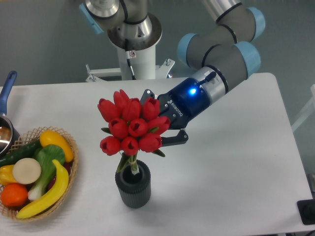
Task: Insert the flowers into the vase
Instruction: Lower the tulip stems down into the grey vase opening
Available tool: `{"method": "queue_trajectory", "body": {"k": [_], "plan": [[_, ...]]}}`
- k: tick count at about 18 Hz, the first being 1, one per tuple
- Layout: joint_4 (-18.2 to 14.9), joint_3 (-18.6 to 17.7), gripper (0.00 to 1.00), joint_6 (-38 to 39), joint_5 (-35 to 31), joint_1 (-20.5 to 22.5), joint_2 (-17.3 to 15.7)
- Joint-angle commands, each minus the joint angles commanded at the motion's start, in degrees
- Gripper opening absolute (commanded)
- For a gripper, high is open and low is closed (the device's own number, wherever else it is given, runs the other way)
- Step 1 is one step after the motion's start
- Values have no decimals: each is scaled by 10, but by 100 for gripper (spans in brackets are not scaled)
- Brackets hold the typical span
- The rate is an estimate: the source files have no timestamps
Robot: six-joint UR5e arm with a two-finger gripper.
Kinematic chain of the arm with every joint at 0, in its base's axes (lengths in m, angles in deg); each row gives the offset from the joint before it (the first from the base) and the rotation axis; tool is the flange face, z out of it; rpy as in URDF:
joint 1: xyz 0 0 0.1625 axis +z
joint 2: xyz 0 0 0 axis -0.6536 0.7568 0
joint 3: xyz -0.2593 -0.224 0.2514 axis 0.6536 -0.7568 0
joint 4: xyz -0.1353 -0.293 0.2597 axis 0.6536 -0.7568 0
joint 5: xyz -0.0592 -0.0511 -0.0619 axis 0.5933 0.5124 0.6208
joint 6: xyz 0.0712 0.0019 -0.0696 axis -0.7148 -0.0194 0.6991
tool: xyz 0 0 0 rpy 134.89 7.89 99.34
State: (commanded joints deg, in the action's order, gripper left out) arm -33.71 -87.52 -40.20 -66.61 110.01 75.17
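Fixed camera: the gripper (158, 129) is clenching the bunch of red tulips (130, 127) from behind and to the side, its jaws largely hidden by the buds, though one dark finger (174, 139) is showing beside them. The bunch is hanging directly above the ribbed dark grey vase (133, 183), its long axis running nearly upright with a slight tilt. The green stems (129, 163) are pointing down, and their tips are sitting at or just inside the vase's mouth. Judged from this, insertion is partway; the coming move is calling for a straight descent along that stem axis before release.
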Motion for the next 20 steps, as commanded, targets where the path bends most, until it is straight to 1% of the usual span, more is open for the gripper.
{"method": "queue_trajectory", "body": {"k": [3,4,6,11,13,17,20], "plan": [[0,-1,0,-17,-14,-10,18],[0,-4,0,-24,-28,-15,24],[0,-18,0,-46,-36,-22,29],[0,-69,0,-98,-48,-23,29],[1,-83,1,-113,-49,-23,29],[1,-98,3,-124,-50,-23,29],[1,-98,5,-135,-50,-22,39]]}}
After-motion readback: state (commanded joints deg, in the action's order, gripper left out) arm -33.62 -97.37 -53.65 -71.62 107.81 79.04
